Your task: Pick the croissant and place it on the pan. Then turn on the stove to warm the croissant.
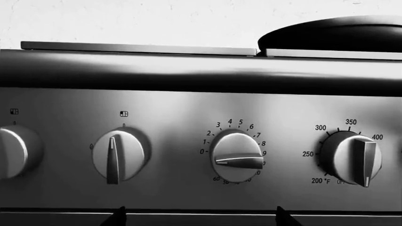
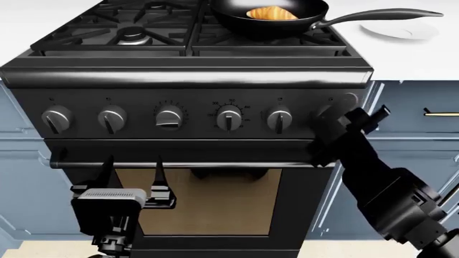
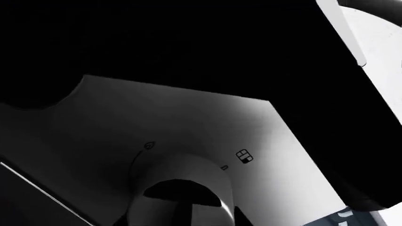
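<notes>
The croissant (image 2: 271, 13) lies in the pan (image 2: 240, 19) on the stove (image 2: 186, 75), well above both hands. Right hand (image 2: 337, 115) is at the rightmost knob (image 3: 182, 188); grip unclear. Left hand (image 2: 133, 171) hangs spread before the oven window.

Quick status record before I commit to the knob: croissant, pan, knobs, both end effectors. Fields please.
croissant: lying inside the pan
pan: on the stove's front right burner, handle pointing right over the counter
stove: no flame visible
plate: white, on the counter, under the pan handle's end
right end effector: at the rightmost knob, which it hides; grip cannot be judged
left end effector: open, fingers up, below the knob row, touching nothing
third knob: pointer horizontal; others visible point down
</notes>
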### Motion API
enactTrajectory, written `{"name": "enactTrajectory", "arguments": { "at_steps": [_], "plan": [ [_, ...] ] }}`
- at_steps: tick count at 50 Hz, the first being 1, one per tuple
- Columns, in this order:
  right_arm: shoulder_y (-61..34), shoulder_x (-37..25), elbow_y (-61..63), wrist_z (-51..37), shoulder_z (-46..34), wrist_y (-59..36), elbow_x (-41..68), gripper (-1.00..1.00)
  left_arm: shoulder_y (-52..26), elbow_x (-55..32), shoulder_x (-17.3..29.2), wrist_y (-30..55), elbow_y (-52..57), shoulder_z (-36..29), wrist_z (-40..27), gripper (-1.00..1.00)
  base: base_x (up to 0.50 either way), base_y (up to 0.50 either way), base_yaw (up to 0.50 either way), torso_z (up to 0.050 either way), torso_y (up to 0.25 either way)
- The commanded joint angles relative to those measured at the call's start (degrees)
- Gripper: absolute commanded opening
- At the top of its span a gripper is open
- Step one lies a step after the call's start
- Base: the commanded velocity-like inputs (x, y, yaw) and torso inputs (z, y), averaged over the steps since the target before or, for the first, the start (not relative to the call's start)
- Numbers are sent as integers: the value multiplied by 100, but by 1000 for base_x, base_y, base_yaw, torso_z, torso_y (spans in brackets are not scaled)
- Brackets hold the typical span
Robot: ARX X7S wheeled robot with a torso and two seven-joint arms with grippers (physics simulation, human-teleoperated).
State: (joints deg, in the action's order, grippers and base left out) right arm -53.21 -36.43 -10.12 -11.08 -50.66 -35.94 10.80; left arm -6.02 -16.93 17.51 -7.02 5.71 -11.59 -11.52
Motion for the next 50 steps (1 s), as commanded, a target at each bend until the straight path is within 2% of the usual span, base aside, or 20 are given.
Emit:
{"name": "enactTrajectory", "arguments": {
  "at_steps": [1,50],
  "plan": [
    [-259,86,384,265,-440,-144,192,-100,1,-29,15,7,8,-14,-16,100,0,0,6,0,0],
    [-849,-44,722,1233,-1474,-500,-402,-100,-35,-52,62,-9,-48,-91,-94,100,0,2,5,0,1]
  ]
}}
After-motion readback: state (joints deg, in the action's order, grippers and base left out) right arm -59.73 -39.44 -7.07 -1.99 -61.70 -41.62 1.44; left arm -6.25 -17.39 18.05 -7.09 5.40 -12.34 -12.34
